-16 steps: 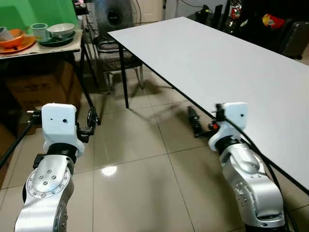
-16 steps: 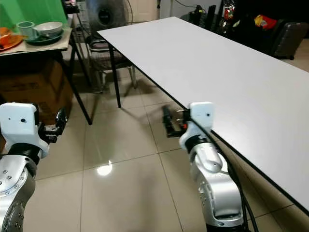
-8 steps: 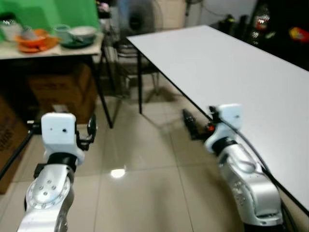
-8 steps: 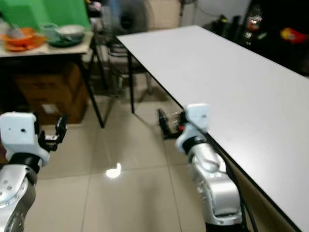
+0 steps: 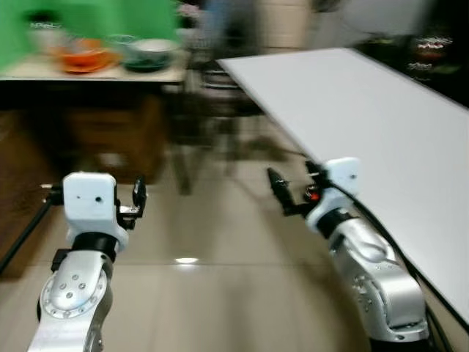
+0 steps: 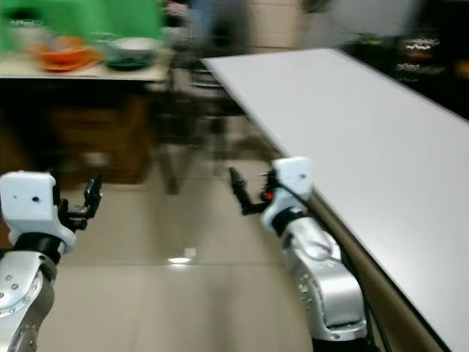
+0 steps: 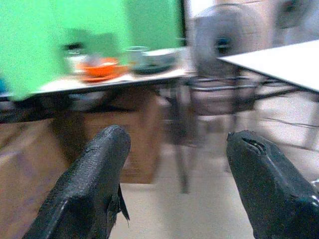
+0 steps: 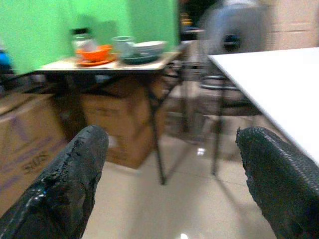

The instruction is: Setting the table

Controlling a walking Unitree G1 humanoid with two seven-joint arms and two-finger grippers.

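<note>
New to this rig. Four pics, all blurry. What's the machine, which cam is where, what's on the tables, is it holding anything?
It is a humanoid robot with two silver arms, each ending in two long black fingers. Two pictures come from a stereo camera on its head, looking forward and down; the blur suggests the robot is moving. There the left gripper is on the left and the right gripper is on the right, both over the tiled floor. The other two come from wrist cameras looking out between each gripper's fingers, which stand apart with nothing between them. The white table on the right looks bare. The side table by the green backdrop carries an orange dish, a cup and a bowl.
</note>
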